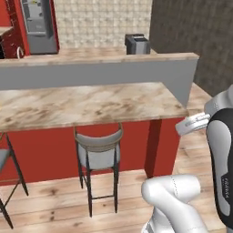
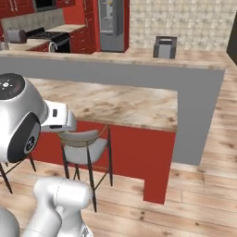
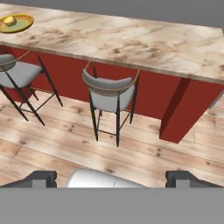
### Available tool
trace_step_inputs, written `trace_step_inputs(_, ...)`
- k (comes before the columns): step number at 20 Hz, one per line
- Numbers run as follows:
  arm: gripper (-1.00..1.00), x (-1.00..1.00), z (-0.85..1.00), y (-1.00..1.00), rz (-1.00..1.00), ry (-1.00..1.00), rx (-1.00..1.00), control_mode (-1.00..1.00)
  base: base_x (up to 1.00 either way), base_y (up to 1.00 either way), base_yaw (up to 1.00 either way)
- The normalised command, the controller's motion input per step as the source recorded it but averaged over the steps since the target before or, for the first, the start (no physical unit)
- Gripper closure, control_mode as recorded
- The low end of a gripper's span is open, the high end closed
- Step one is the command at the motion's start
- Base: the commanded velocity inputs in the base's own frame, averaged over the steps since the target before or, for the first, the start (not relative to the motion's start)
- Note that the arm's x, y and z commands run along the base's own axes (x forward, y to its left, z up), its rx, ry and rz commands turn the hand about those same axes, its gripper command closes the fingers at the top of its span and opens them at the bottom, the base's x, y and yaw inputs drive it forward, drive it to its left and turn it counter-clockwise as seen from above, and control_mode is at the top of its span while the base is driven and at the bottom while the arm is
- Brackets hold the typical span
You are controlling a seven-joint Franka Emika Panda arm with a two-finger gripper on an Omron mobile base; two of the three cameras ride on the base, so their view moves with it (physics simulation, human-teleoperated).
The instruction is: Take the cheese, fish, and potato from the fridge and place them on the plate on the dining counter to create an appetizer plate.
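Note:
The dining counter point(image 3: 131, 41) is a long marbled top on a red base, seen too in the left base view point(image 1: 91, 104) and the right base view point(image 2: 120, 104). At its far left end in the hand view lies the plate point(image 3: 24, 25), yellow-rimmed with a pale green centre. A small rounded pale yellow lump, the potato point(image 3: 10, 20), rests on the plate. My gripper point(image 3: 111, 179) hangs open over the wooden floor in front of the counter, with nothing between its fingertips point(image 3: 43, 178). The grey fridge point(image 1: 38, 25) point(image 2: 111, 23) stands far behind, between red panels. The cheese and fish are out of view.
Grey-seated stools point(image 3: 111, 94) point(image 3: 13, 72) stand against the counter's red base point(image 1: 98, 152) point(image 2: 85, 148). A grey half-wall with a second marbled top carries a dark toaster-like box point(image 1: 137, 44) point(image 2: 165, 47). Wooden floor lies open to the counter's right.

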Motion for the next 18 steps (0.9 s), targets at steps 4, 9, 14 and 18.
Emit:
trace_step_inputs(4, -1.0, 0.0, 0.0, 0.0, 0.0, 0.0, 0.0, 1.0, 0.17, -1.0, -0.19)
trace_step_inputs(9, -1.0, 0.0, 0.0, 0.0, 0.0, 0.0, 0.0, 1.0, 0.36, -1.0, -0.15)
trace_step_inputs(14, -1.0, 0.0, 0.0, 0.0, 0.0, 0.0, 0.0, 1.0, 0.35, -1.0, -0.19)
trace_step_inputs(18, -1.0, 0.0, 0.0, 0.0, 0.0, 0.0, 0.0, 1.0, 0.52, -1.0, -0.19)
